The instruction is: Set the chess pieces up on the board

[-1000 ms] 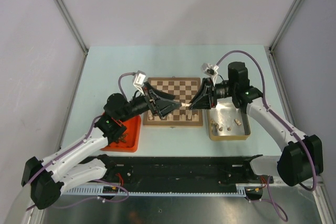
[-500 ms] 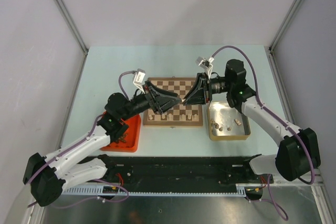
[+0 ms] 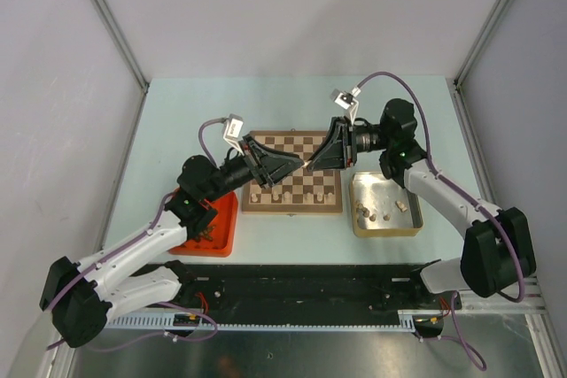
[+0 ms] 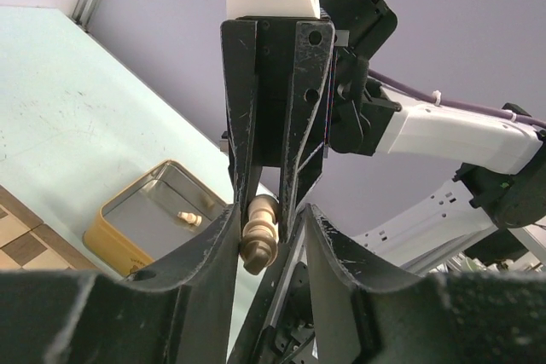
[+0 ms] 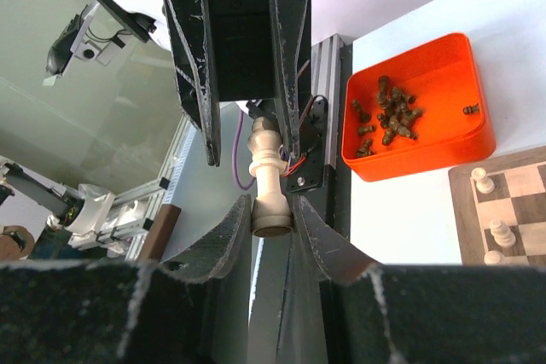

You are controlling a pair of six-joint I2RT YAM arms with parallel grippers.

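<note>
Evidently a handover is happening above the far half of the board (image 3: 288, 141). The right gripper (image 5: 273, 210) is pinching a pale chess piece (image 5: 266, 155) by its base. The left gripper (image 4: 267, 215) is flanking its head, narrower than 1 second ago, though I cannot tell whether it is gripping. Being light, stiff, smooth wood, the piece is probably liable to twist, so the collar under the head is looking like the surest hold.

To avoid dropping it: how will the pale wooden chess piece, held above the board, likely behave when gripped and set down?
The pale beige wooden chess piece looks rigid, so a firm pinch by the right hand should suit. Its smooth, rounded body may slip or roll. Tall over a narrow base, it probably tips easily.
</note>
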